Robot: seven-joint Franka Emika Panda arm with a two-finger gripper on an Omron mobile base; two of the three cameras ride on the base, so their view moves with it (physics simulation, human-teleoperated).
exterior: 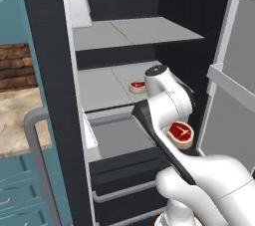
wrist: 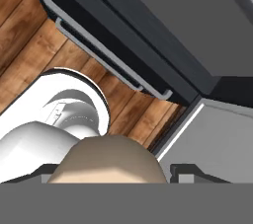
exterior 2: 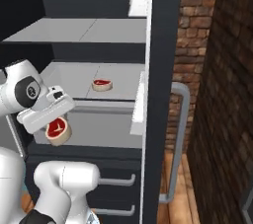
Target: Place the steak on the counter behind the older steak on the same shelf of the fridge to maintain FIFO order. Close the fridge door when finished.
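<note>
Steak in transit, fridge open.
You have the steak (exterior 2: 58,130) clamped in the claw (exterior 2: 53,125), held in front of the fridge (exterior: 50,70), below the shelf (exterior 2: 123,87) where the older steak (exterior 2: 102,84) lies. Left for you: set it behind that one, then close the door.

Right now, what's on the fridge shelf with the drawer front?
The older steak lies alone on the shelf, near its middle. The arm covers the shelf's right part in the left base view. The pincer holds the steak below.
</note>
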